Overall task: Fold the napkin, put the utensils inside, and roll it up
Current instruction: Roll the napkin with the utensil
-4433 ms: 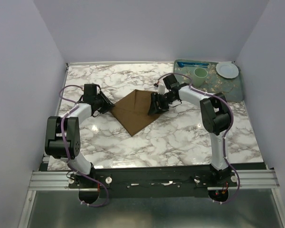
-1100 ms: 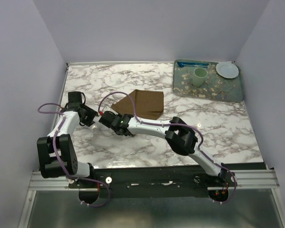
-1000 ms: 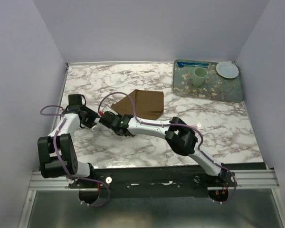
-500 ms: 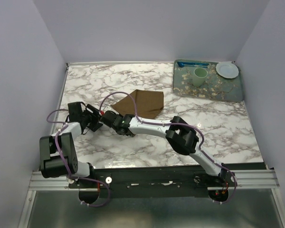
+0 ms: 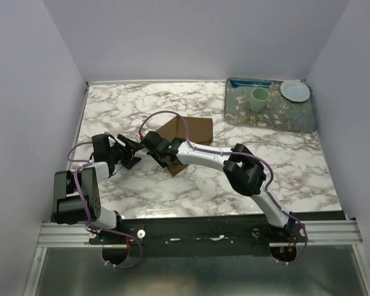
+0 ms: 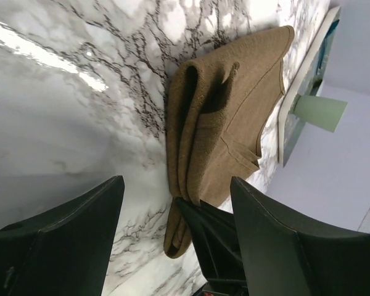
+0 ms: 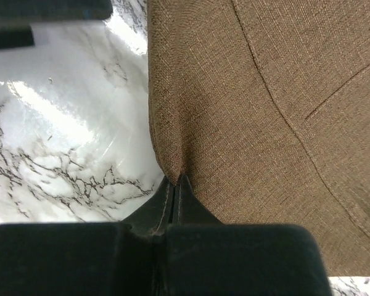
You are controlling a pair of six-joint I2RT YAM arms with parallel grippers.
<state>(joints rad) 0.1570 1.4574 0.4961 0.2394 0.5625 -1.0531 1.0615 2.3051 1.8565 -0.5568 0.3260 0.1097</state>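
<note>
The folded brown cloth napkin [image 5: 197, 131] lies on the white marble table [image 5: 283, 166], its long axis slanting from near-left to far-right. The right claw [image 7: 174, 185] pinches its near-left edge tight. The left claw [image 5: 131, 154] gapes wide just beside it, holding nothing.

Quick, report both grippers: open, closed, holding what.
Left gripper: open, holding nothing.
Right gripper: closed, pinching the edge of the napkin.

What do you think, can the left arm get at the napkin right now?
Probably yes: the left gripper is open, facing the napkin across bare table. The right gripper, shut on the napkin's edge, sits close and may crowd it.
</note>
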